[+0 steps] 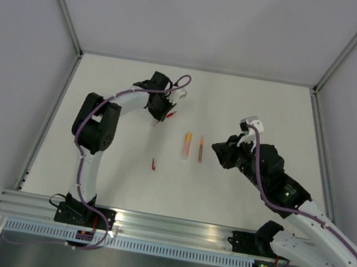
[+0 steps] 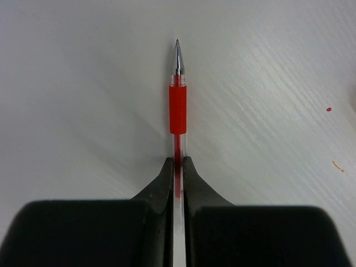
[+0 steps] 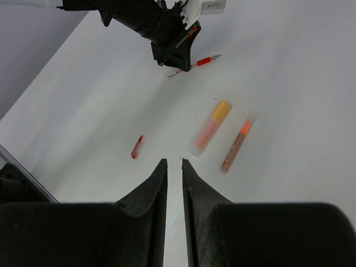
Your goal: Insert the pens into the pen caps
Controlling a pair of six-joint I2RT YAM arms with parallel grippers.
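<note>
- Top view: left pincer [image 1: 163, 116] is just left of the middle of the table [image 1: 252, 105], with the red pen [image 1: 169, 114] in it.
- Red cap [image 1: 153, 163] lies loose on the table, nearer the bases and well apart from that pincer, so the red pair is not joined.
- Orange pen [image 1: 187, 144] and pinkish pen [image 1: 200, 149] lie side by side mid-table, roughly parallel, close together but apart.
- Right pincer [image 1: 216, 148] hovers just right of them. I can't tell its opening from here.
- Left wrist view: jaws are closed right down on the clear rear barrel of the red pen [image 2: 177, 108].
- The pen points straight ahead past the fingertips, with a red rubber grip sleeve and a bare metal tip.
- The pen is very slim and looks low over the table. I can't tell whether it is lifted.
- Right wrist view: right pincer [image 3: 171, 162] is slightly open, a narrow slit with nothing between the jaws, and it is above the table.
- Orange pen [image 3: 210, 127] has a stubby orange piece [image 3: 221, 108] on its far end, probably its cap already on. That's a judgement, not confirmed.
- Pinkish pen [image 3: 237, 143] also shows a cap-like piece on its far end, and I see no loose cap for it.
- Red cap [image 3: 137, 147] is short and lies alone to the left.
- Progress: partway. At best two pens are done, the red one is only grasped, and its capping is left.
</note>
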